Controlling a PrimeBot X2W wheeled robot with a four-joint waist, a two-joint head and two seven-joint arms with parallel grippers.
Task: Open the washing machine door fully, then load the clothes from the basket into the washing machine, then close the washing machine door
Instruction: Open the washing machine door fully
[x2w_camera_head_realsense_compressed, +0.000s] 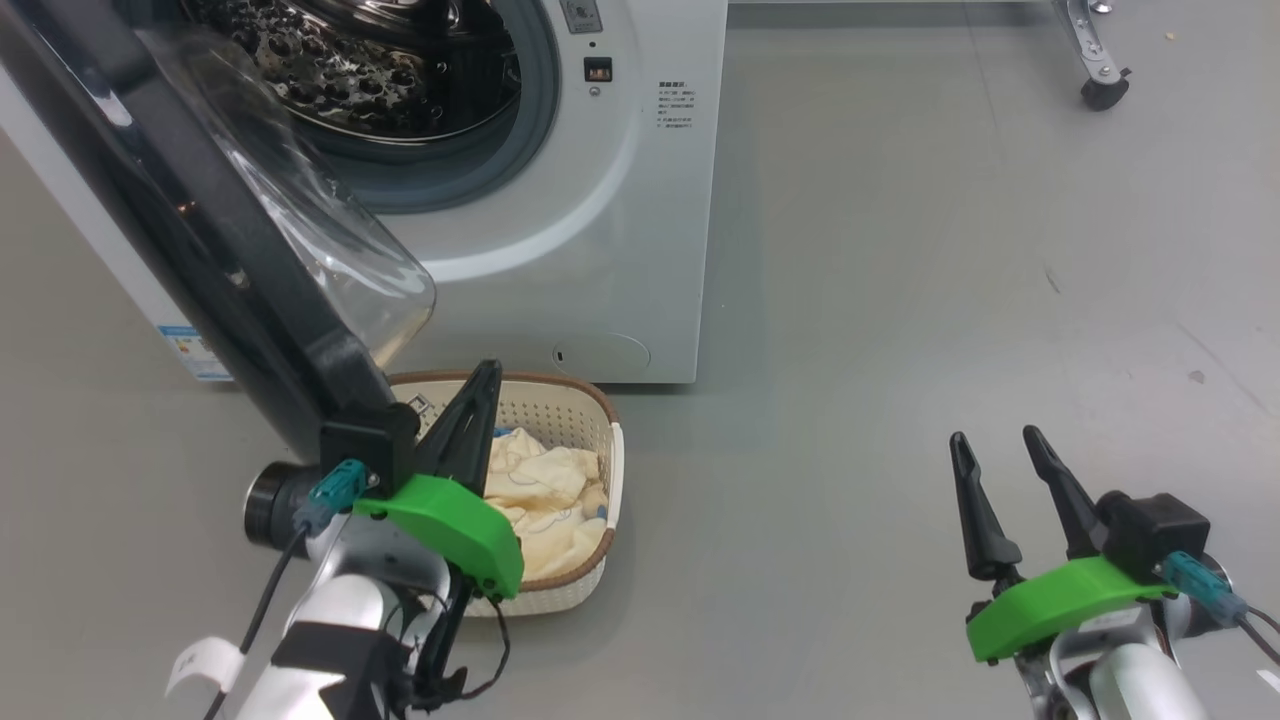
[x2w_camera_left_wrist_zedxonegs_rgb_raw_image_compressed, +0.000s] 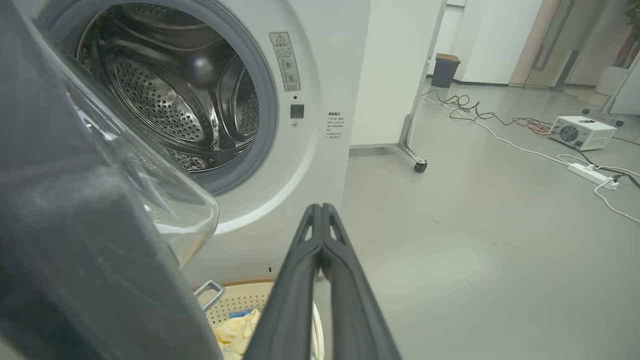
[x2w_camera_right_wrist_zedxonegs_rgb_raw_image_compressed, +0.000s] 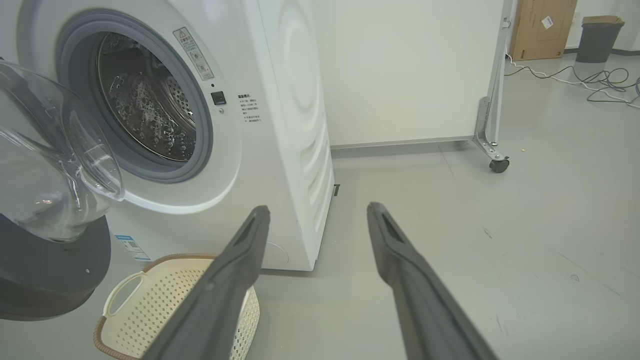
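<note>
Standing open, the washing machine door is noted beside the left gripper, its fingers pressed together, empty. The right gripper is spread. The clothes are seen in the basket.

I was working in a lab or test room rather than a home. The big white front-loading washing machine stood free on a smooth grey floor, beside a white partition panel on metal legs with black castors. Loose black and white cables trailed along the floor's far edge to a white power strip and a white boxy fan-vented unit, near a dark waste bin.
</note>
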